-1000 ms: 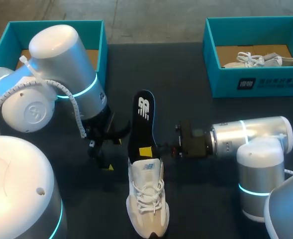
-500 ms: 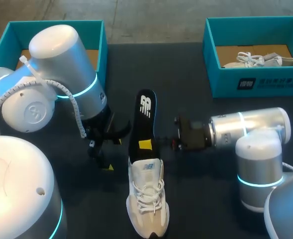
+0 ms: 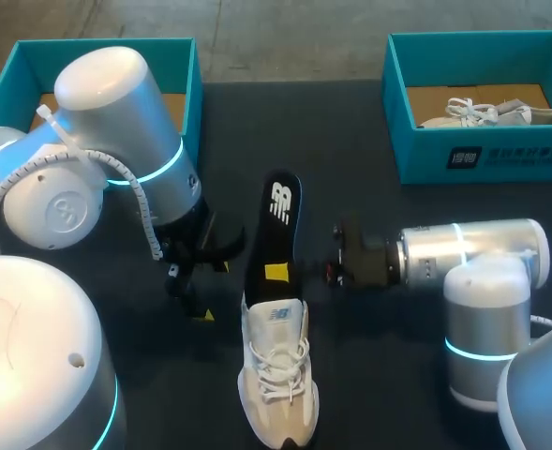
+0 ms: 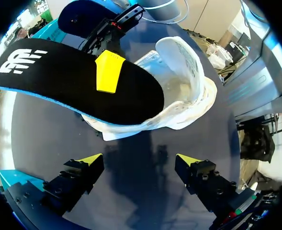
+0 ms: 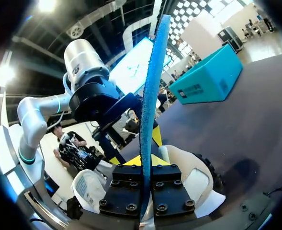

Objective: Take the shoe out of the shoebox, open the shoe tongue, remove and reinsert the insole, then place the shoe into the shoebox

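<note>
A white shoe (image 3: 276,375) lies on the dark table (image 3: 350,131), toe toward the robot. A black insole (image 3: 274,220) rises at a slant from its opening. The right tool (image 3: 285,274) pinches the insole from both sides near its lower end. The left tool (image 4: 138,159) hangs wide open just beside the shoe, holding nothing. A teal left box (image 3: 107,43) and right box (image 3: 425,159) stand at the far corners.

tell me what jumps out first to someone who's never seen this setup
The long black foam insole with its white logo stands out most. The right gripper is shut on it at mid-table, and its lower end sits at the mouth of the white lace-up sneaker. Beside them the left gripper hangs open over the dark table, holding nothing.
</note>
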Controlling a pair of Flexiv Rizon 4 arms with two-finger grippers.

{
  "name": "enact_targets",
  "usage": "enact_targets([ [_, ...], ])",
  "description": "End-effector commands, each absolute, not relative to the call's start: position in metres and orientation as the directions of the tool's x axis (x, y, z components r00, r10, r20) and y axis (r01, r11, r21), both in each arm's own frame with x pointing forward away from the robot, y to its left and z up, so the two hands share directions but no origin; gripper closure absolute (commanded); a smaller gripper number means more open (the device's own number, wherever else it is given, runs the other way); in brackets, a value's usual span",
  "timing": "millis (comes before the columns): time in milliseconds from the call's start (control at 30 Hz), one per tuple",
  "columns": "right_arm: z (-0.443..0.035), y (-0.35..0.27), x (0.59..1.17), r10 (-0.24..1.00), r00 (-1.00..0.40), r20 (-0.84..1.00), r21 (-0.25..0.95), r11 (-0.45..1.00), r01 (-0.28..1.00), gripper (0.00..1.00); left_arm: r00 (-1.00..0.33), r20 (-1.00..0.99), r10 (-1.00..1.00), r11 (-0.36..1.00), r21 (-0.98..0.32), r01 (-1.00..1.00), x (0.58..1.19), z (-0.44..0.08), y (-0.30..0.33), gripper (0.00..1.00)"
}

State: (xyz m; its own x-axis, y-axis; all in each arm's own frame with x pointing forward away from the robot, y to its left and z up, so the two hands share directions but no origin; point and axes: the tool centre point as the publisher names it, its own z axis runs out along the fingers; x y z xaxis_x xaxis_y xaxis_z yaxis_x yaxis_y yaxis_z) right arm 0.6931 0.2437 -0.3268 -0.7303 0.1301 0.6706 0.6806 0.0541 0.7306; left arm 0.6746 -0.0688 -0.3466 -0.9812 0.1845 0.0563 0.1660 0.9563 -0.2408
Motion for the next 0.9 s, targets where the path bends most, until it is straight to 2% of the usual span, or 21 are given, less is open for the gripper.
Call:
enact_targets([
  [33, -0.331, 0.243, 0.687, 0.135, -0.721, 0.679, 0.724, 0.038, 0.689, 1.0, -0.981, 0.056, 0.184, 0.957, -0.239, 0.166, 0.674, -0.346, -0.069, 0.0],
  [900, -0.349, 0.251, 0.663, 0.1, -0.642, 0.76, 0.634, 0.098, 0.767, 1.0, -0.981, 0.056, 0.184, 0.957, -0.239, 0.166, 0.674, -0.346, -0.069, 0.0],
])
